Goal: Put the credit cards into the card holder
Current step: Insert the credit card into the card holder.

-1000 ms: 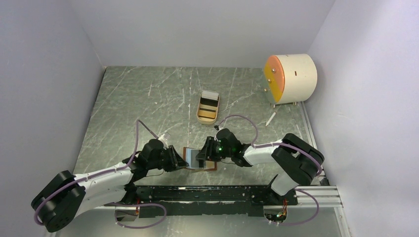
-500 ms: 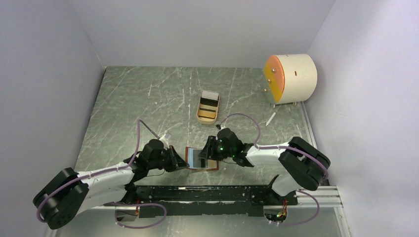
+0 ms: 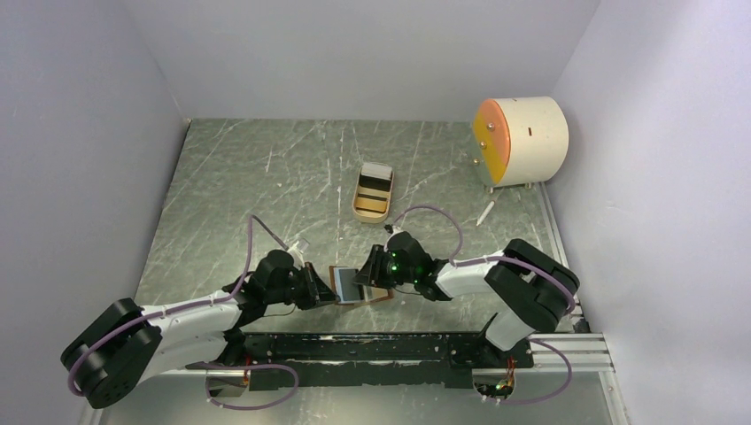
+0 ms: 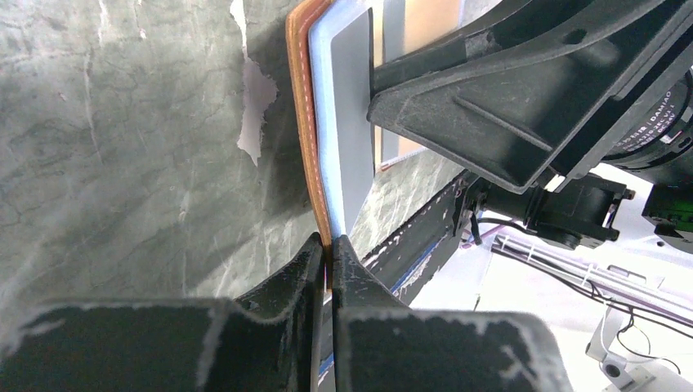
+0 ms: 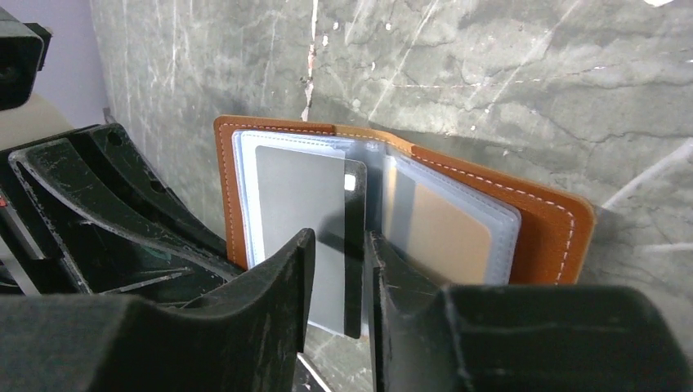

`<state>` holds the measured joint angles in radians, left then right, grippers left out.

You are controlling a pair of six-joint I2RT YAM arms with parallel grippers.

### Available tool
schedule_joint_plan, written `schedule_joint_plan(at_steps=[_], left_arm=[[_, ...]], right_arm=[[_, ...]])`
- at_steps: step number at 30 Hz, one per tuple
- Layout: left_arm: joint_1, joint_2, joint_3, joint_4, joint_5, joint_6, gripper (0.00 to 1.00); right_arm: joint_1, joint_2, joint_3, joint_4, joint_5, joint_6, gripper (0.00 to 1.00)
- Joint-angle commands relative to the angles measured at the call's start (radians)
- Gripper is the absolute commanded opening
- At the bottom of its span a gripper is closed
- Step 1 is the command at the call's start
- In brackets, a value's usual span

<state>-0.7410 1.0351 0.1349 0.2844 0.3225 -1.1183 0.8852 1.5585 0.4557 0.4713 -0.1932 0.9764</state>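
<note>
The reddish-brown card holder [image 5: 556, 229] lies open near the table's front edge, its clear sleeves fanned out. My left gripper [image 4: 329, 243] is shut on the edge of its left cover [image 4: 304, 122], holding that cover raised. A dark grey credit card [image 5: 298, 212] sits mostly inside the left sleeve, with its right edge sticking out between the fingers of my right gripper [image 5: 339, 241]. Those jaws stand apart: the card's edge rests against the right finger, with a gap on the left side. From above, both grippers meet over the holder [image 3: 359, 288]. More credit cards [image 3: 375, 181] lie in the tan tray.
The tan oval tray [image 3: 357, 204] stands mid-table behind the holder. A cream cylinder box with an orange face [image 3: 521, 140] sits at the back right, with a small white stick [image 3: 485, 212] in front of it. White walls close in on three sides.
My left gripper has closed on the holder's cover edge. The right gripper's jaws have narrowed a little around the dark card, which sits deeper in the sleeve.
</note>
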Motion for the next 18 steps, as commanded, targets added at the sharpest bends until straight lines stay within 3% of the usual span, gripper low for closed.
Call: schedule_joint_plan(at_steps=[1, 9, 13, 18], left_arm=[[0.005, -0.011, 0.006, 0.043, 0.018, 0.01, 0.09], [0.006, -0.03, 0.041, -0.015, 0.001, 0.037, 0.09], [0.005, -0.047, 0.042, -0.029, 0.0, 0.027, 0.23], [0.005, -0.062, 0.031, 0.008, -0.004, 0.011, 0.3]], right_arm=[[0.023, 0.018, -0.011, 0.069, -0.039, 0.035, 0.3], [0.023, 0.013, -0.043, 0.12, -0.059, 0.08, 0.24], [0.022, 0.011, -0.052, 0.101, -0.044, 0.071, 0.26], [0.021, -0.007, -0.056, 0.042, -0.018, 0.031, 0.29]])
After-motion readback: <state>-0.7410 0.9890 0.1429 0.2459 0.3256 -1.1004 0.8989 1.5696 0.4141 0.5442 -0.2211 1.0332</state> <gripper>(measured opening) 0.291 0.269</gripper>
